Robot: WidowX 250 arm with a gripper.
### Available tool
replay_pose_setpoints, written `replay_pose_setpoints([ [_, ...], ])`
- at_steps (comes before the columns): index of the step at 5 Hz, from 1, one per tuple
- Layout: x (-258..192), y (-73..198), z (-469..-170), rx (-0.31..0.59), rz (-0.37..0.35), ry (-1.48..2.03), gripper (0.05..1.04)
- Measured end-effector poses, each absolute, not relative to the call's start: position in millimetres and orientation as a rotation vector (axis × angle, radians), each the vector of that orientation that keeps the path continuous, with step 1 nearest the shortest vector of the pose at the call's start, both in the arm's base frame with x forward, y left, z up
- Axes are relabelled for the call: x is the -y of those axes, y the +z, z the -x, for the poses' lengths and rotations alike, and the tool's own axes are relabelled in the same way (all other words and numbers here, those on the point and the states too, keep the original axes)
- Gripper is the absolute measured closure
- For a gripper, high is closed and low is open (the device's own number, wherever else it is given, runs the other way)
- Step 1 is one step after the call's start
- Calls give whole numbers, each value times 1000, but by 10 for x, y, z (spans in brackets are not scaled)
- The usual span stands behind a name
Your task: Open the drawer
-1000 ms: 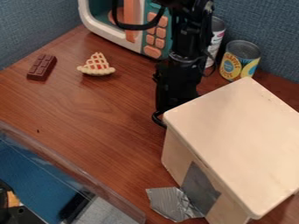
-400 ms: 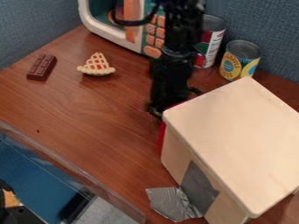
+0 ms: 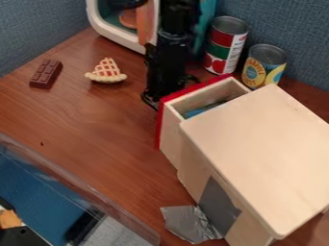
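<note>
Counter [image 3: 96,125]: brown wood grain, spans most of the view, blue fabric-like walls behind. Clear strip [image 3: 83,185] along its lower-left edge.

Wooden cabinet [image 3: 263,144]: pale, sits at lower right, flat top, set at an angle.

Toy microwave [image 3: 97,24]: top edge, cut off by the view. White frame, teal body, orange handle. Arm partly in front of it.

Arm [image 3: 177,33]: black, comes in from the top edge, hangs down over the counter, left of the cans in view.

Drawer [image 3: 170,139]: open, sticking out of the cabinet's upper-left side in view. Pale wood sides, red front, inside partly visible.

End effector [image 3: 153,102]: down at the outer side of the red front, near its upper corner. Can't tell whether it's spread or pressed together, nor whether it touches the front.

Cans: red-and-green one [image 3: 221,48] right of the arm, yellow-and-blue one [image 3: 263,67] just beside it, both upright behind the cabinet.

Gray patch [image 3: 220,206] on the cabinet side, crinkled silver sheet [image 3: 189,223] next to it.

Pie slice [image 3: 107,72]: lattice top, upper left.

Chocolate bar [image 3: 46,74]: left of the pie slice, apart from it.

Blue item [image 3: 195,113] in the drawer, too hidden to identify.
</note>
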State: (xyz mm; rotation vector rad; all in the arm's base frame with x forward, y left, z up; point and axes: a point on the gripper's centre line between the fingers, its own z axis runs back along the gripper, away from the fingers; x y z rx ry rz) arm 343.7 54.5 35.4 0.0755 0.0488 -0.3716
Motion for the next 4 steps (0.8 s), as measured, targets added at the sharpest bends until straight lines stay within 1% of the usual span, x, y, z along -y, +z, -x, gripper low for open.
replay_pose_setpoints([
  [2,-716,362,-3466,-68,-85,-367,955],
  [3,-776,381,-3501,-70,-86,-377,909],
  [4,-839,377,-3540,-94,-80,-397,676],
])
